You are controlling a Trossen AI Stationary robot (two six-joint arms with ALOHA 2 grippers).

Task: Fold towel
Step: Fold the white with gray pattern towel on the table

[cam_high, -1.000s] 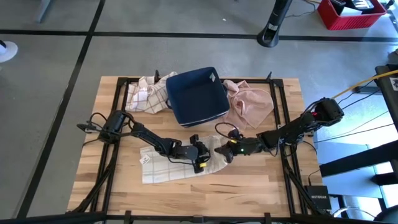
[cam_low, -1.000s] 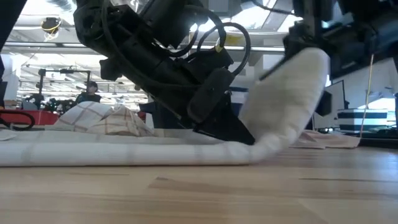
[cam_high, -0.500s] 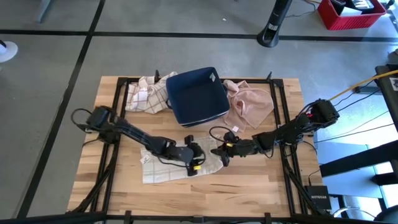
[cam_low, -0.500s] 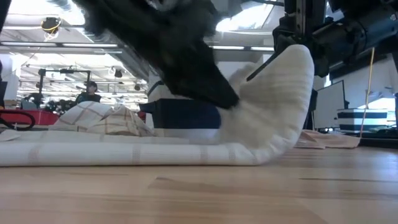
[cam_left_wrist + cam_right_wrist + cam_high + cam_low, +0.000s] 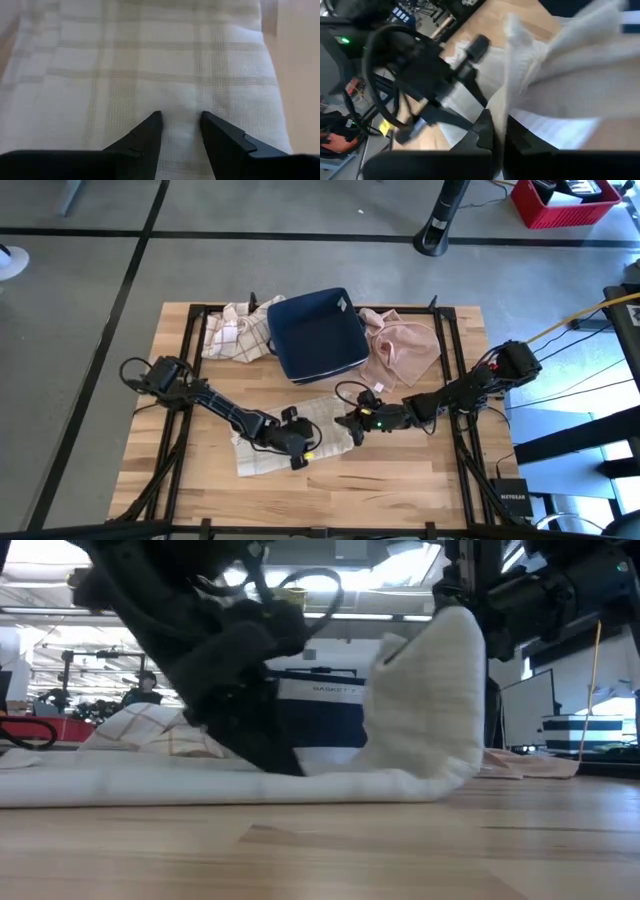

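White towel [image 5: 275, 442] on table, right fingers [image 5: 485, 131] pinching lifted edge

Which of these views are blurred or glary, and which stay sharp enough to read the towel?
High view: sharp, evenly lit. Low view: left arm smeared, ceiling lights behind it glare, lifted towel edge readable. Left wrist view: towel weave soft but its check lines legible, left end effector open over it. Right wrist view: heavily blurred; right end effector shut on towel.

Much of the white towel [image 5: 283, 442] lies hidden under the left arm in the high view. In the low view, the left gripper [image 5: 262, 745] is a dark blur. The navy basket [image 5: 320, 705] behind is partly covered, its label too small to read.
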